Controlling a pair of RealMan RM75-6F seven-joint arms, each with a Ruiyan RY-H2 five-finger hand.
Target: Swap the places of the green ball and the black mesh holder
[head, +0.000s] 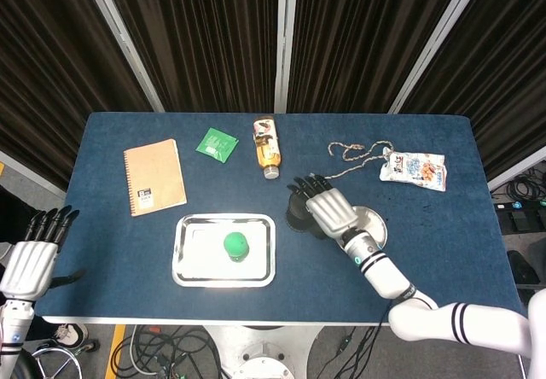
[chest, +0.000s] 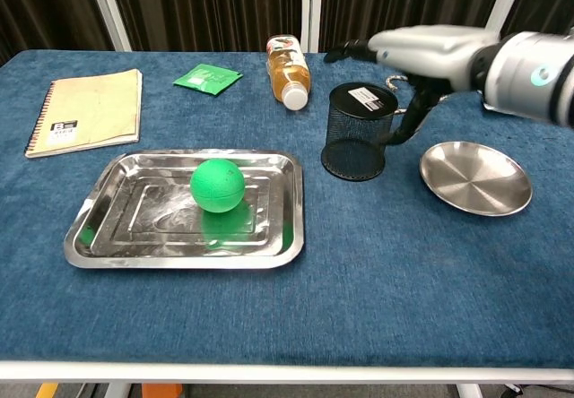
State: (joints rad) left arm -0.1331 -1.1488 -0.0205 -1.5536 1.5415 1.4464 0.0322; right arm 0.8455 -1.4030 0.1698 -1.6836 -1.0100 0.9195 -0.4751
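Note:
The green ball lies in the middle of the steel tray at the table's front left. The black mesh holder stands upside down on the blue cloth between the tray and a round steel plate. My right hand hovers just above and behind the holder's top with fingers stretched out; its thumb hangs down beside the holder's right wall and holds nothing. Off the table's left edge, my left hand has its fingers spread and is empty.
Along the back lie a spiral notebook, a green packet, a bottle on its side, a rope and a snack bag. The round plate sits right of the holder.

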